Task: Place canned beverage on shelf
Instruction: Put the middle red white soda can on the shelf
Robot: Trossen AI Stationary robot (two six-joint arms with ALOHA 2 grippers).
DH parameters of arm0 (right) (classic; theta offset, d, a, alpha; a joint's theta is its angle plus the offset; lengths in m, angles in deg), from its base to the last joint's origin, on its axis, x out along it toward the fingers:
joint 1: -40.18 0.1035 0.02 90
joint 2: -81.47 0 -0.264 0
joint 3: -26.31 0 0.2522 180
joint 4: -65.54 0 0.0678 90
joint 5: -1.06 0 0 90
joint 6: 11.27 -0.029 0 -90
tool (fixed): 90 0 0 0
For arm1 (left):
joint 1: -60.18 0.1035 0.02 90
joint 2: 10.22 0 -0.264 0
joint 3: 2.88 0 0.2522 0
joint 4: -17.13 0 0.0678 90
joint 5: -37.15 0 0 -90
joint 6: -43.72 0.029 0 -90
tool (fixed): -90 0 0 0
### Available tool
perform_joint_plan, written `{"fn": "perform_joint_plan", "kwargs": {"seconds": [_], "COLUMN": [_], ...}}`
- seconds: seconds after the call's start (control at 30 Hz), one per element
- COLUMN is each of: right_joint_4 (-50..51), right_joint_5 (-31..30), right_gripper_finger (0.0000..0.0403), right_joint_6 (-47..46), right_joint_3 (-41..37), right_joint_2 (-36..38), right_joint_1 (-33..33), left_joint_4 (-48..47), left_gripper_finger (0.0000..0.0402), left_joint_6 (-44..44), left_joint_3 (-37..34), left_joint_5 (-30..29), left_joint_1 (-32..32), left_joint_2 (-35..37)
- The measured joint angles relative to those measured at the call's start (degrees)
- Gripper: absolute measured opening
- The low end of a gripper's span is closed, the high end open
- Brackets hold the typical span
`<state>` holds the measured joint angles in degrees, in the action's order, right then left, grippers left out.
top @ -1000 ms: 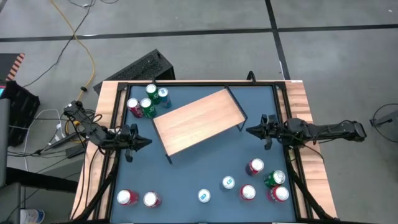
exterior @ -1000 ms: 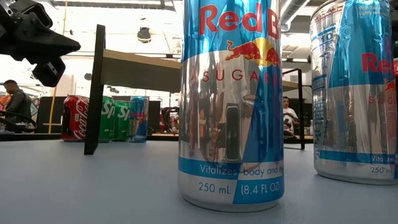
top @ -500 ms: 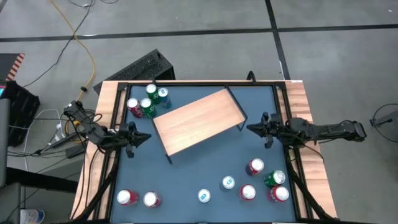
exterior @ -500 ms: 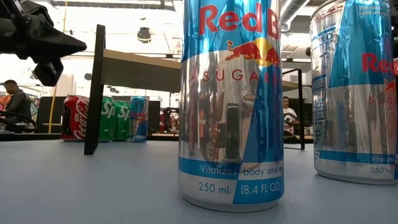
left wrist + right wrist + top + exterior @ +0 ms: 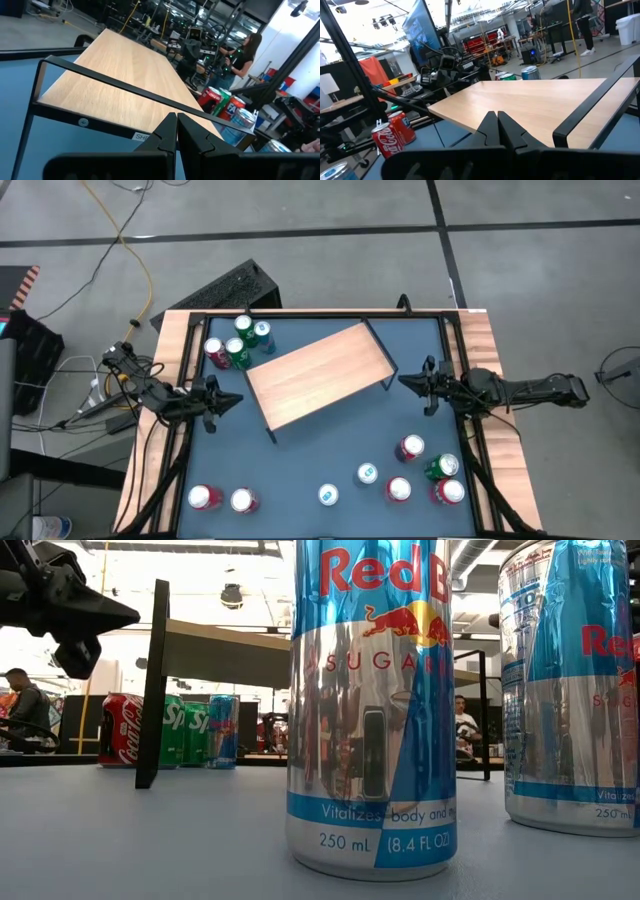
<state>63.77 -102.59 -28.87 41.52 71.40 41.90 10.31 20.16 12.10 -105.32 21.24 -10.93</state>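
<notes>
The shelf [image 5: 318,375], a light wooden board on thin black legs, stands at an angle in the far middle of the dark blue tabletop [image 5: 320,455], and its top holds no can. The left gripper [image 5: 237,401] hovers near the shelf's left end, its two fingers pressed together with nothing between them; in the left wrist view the closed fingertips [image 5: 176,122] point over the board's edge. The right gripper [image 5: 402,383] sits just beside the shelf's right end, also closed and empty, its tips [image 5: 497,120] aimed across the board [image 5: 535,102].

The cans stand in groups. A cluster of four [image 5: 238,342], red, green and blue, is at the far left corner behind the shelf. Two red cans [image 5: 222,499] stand at the near left edge. At the near right is a loose group: a red can [image 5: 410,447], a green can [image 5: 441,467], two more red ones [image 5: 399,489] [image 5: 449,492], and two slim blue-and-silver cans [image 5: 367,473] [image 5: 328,495].

In the low view a sugar-free Red Bull can [image 5: 372,705] fills the foreground with a second one [image 5: 570,690] to its right, both upright on the table. Behind them a Coca-Cola can [image 5: 121,729] and Sprite cans [image 5: 185,730] show beyond a black shelf leg [image 5: 152,685].
</notes>
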Motion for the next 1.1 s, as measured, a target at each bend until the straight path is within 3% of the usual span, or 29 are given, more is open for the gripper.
{"fn": "perform_joint_plan", "kwargs": {"seconds": [0.2, 0.4, 0.8, 1.1], "right_joint_4": [0.08, 0.28, 1.92, -1.45], "right_joint_5": [0.02, 0.02, 0.04, 3.07], "right_gripper_finger": [0.0000, 0.0000, 0.0000, 0.0019], "right_joint_6": [0.11, 1.52, 3.58, 2.97], "right_joint_3": [0.00, 0.00, 0.00, 1.08], "right_joint_2": [0.00, 0.00, 0.00, -0.02], "right_joint_1": [0.00, -0.04, -0.22, -0.20], "left_joint_4": [-0.78, -2.13, -4.07, -3.65], "left_gripper_finger": [0.0000, 0.0000, 0.0000, 0.0000], "left_joint_6": [-1.15, -2.16, -5.30, -6.57], "left_joint_3": [0.00, 0.00, 0.00, 0.00], "left_joint_5": [0.51, -5.74, -9.41, -8.77], "left_joint_1": [0.00, 0.02, 0.00, 0.02], "left_joint_2": [-0.02, 0.00, -0.02, -0.02]}}
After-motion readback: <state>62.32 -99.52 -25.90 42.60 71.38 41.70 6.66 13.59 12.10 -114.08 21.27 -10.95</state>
